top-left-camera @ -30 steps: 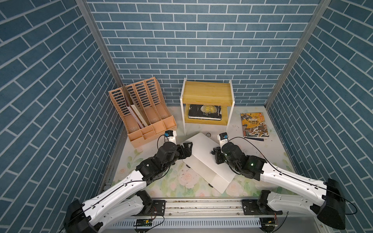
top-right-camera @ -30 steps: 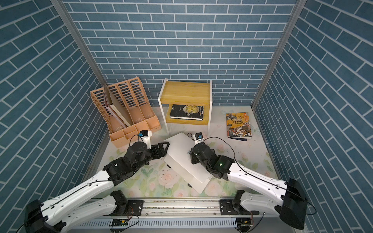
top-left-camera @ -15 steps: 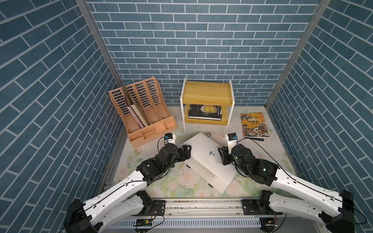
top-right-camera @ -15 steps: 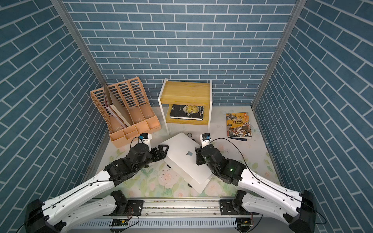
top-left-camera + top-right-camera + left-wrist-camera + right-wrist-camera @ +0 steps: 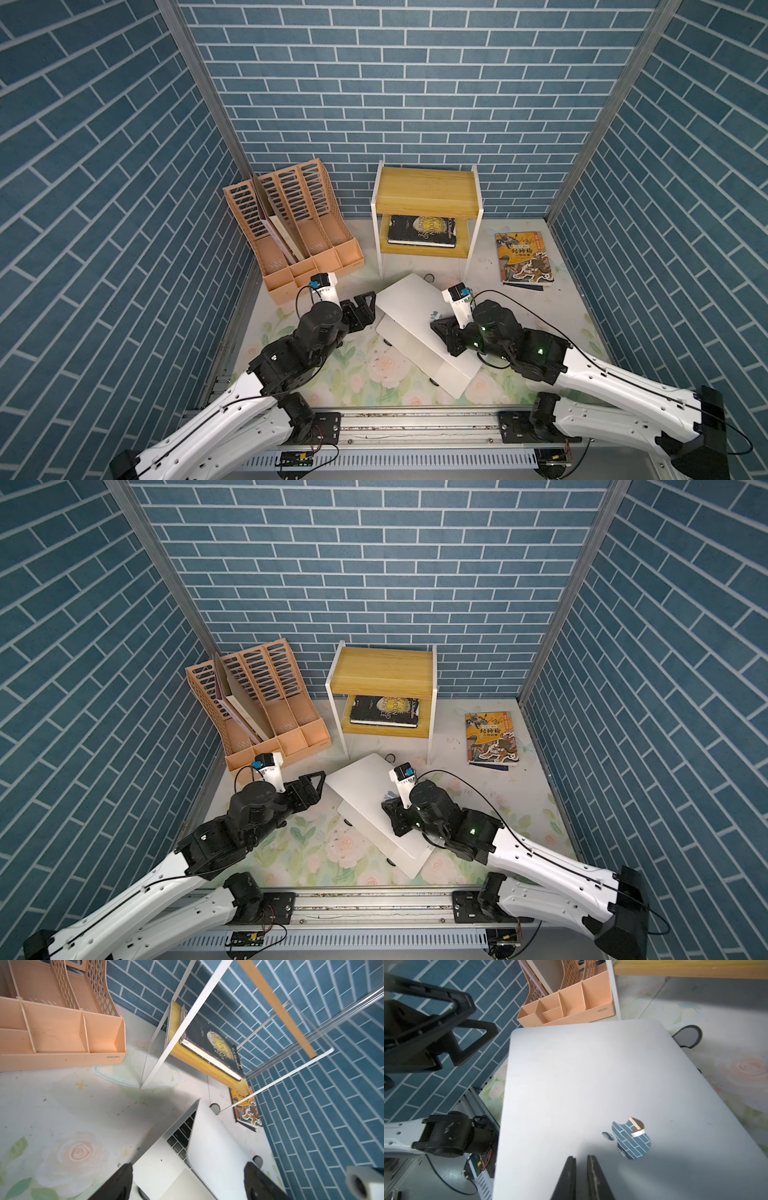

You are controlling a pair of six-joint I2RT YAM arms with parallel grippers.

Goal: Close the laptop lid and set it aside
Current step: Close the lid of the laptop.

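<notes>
The silver-white laptop [image 5: 432, 370] lies askew in the middle of the table. The laptop lid [image 5: 409, 299] [image 5: 365, 779] hangs low over the base, still ajar; the left wrist view shows black keys [image 5: 182, 1136] under its edge [image 5: 216, 1147]. My left gripper [image 5: 370, 311] [image 5: 319, 789] [image 5: 190, 1182] is open, its fingers clear of the laptop, just left of its left corner. My right gripper [image 5: 434, 326] [image 5: 386, 806] [image 5: 580, 1159] is shut and empty, its tips clear above the lid's outer shell [image 5: 591, 1076] beside the apple logo [image 5: 631, 1140].
A peach file organiser [image 5: 291, 232] stands at the back left. A small wooden shelf [image 5: 426, 195] with a dark book [image 5: 422, 230] on its lower board stands just behind the laptop. A colourful book [image 5: 523, 257] lies at the back right. Blue brick walls enclose three sides.
The right gripper has shifted left over the lid's logo, and its fingers have come together. The left gripper has drawn back to the left, away from the lid's left edge.
</notes>
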